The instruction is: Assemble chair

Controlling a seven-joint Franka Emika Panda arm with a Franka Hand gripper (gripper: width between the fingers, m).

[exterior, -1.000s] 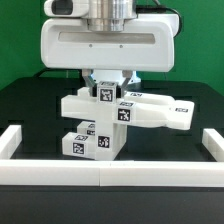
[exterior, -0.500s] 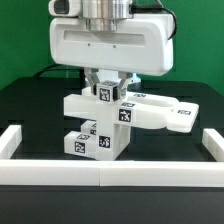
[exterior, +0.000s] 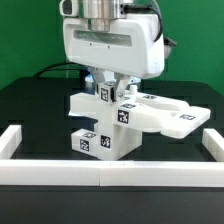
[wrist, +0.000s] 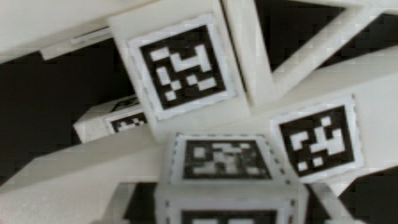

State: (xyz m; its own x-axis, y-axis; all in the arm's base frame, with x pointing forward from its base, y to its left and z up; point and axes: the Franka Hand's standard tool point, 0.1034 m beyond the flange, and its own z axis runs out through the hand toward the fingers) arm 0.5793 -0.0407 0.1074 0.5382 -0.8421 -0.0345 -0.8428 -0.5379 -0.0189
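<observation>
claw (exterior: pixel 108 88) clamped on chair (exterior: pixel 120 118), jaws hugging tagged upright; several parts looked joined already, remaining steps unclear.

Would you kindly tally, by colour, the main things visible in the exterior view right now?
White: 3 - the chair assembly, the border rail and the end effector with its housing.
Black: 1 - the table.
Green: 1 - the backdrop.
Total: 5

The black table (exterior: pixel 30 108) carries the white chair (exterior: pixel 105 139) assembly, with a white border rail (exterior: pixel 110 177) along its near edge.
</observation>
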